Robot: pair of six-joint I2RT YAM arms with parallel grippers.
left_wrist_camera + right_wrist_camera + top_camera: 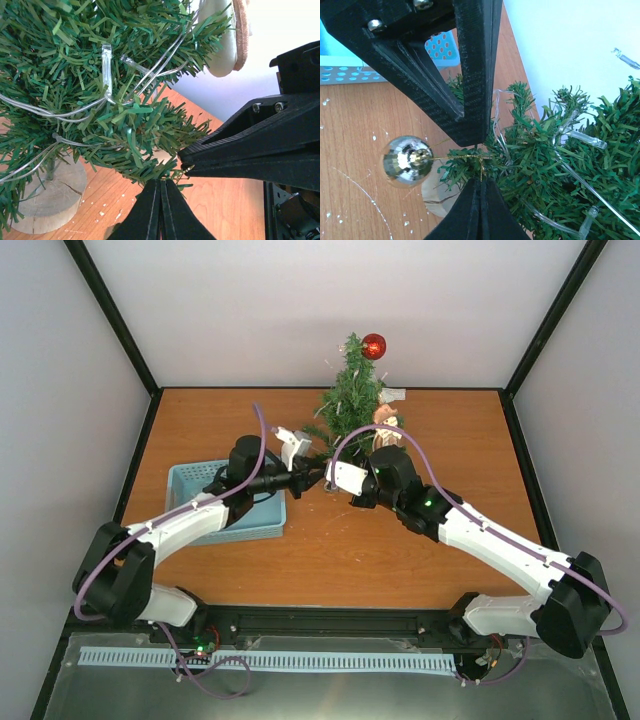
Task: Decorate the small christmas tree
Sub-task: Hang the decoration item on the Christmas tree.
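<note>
On the orange wood desk, boxed by pale walls, the tree stands far-centre, with a blue basket to the left. My left tool and right tool meet at its low near branches. Left wrist: left tool pressed together near the wooden base. Right wrist: right tool clamped on the gold thread of a silver ball, pale crumbs dotting the desk.
</note>
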